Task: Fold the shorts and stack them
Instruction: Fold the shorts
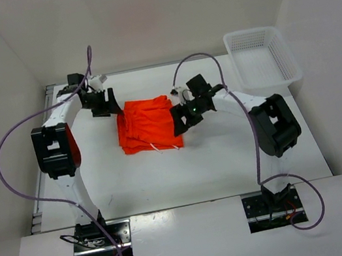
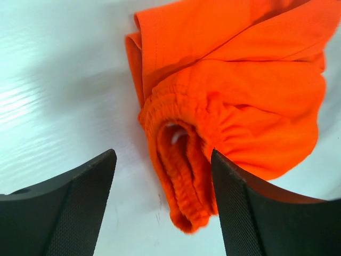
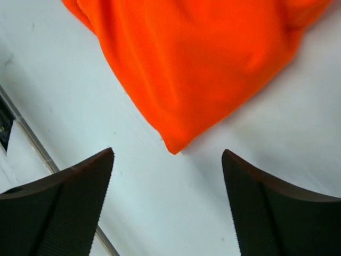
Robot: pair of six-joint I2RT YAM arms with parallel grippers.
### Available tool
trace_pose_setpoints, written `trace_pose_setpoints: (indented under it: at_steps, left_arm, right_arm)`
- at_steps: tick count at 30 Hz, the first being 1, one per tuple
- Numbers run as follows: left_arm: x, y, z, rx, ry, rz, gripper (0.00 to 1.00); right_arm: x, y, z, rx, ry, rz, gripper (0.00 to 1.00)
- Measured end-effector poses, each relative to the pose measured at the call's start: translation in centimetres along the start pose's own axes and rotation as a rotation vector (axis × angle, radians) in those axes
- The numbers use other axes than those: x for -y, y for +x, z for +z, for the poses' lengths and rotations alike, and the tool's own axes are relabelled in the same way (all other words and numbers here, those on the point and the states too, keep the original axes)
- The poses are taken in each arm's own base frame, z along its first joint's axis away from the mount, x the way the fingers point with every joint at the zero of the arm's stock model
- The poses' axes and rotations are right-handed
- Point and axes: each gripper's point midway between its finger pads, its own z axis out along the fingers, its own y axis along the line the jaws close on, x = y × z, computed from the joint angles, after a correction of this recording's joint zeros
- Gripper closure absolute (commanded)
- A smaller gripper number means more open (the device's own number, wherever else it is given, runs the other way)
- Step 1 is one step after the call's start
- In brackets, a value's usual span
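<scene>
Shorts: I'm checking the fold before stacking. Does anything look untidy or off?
Slightly untidy. The shorts lie folded, but the elastic waistband gapes in a loop on the left arm's side, and the white drawstring pokes out at the near edge. No damage shows.

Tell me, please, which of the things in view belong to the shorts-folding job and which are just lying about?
Belonging to the job:
- the orange shorts, loosely folded
- the left end effector, open at the waistband side
- the right end effector, open at the opposite edge

Just lying about:
- the white mesh basket in the far right corner, apart from the shorts
</scene>
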Motion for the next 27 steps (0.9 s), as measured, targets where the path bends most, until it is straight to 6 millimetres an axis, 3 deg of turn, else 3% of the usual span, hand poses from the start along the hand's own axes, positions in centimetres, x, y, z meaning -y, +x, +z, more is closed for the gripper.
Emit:
trace_pose_setpoints:
  at_steps: [4,8,11,14,16,20,27]
  left_arm:
    - [1.1,-2.4,-4.9,0.102,-0.080,0.054,0.02]
    - [1.1,-4.1,-12.4,0.259,-0.235,0.089,0.00]
    - [-1.5,-4.1,-18.5,0.374,-0.385,0.053,0.00]
    - [-5.5,-1.6,-22.9,0.436,-0.534,-0.033,0.00]
    - [-7.7,1.3,-24.1,0.426,-0.605,-0.103,0.00]
    - [-9.0,6.2,-23.5,0.360,-0.638,-0.188,0.00]
    - [-9.0,6.4,-25.6,0.412,-0.674,-0.192,0.00]
  right_arm:
    - [2.1,-5.0,-4.9,0.139,0.102,-0.049,0.05]
    - [6.5,-9.6,-11.6,0.292,0.346,-0.113,0.05]
    - [8.3,-11.4,-16.3,0.370,0.543,-0.164,0.03]
    - [8.9,-12.7,-20.5,0.452,0.686,-0.197,0.03]
    - [9.2,-12.8,-23.3,0.499,0.750,-0.198,0.03]
    - [9.3,-11.9,-27.6,0.574,0.821,-0.181,0.03]
    - [7.6,-9.1,-28.9,0.603,0.827,-0.184,0.02]
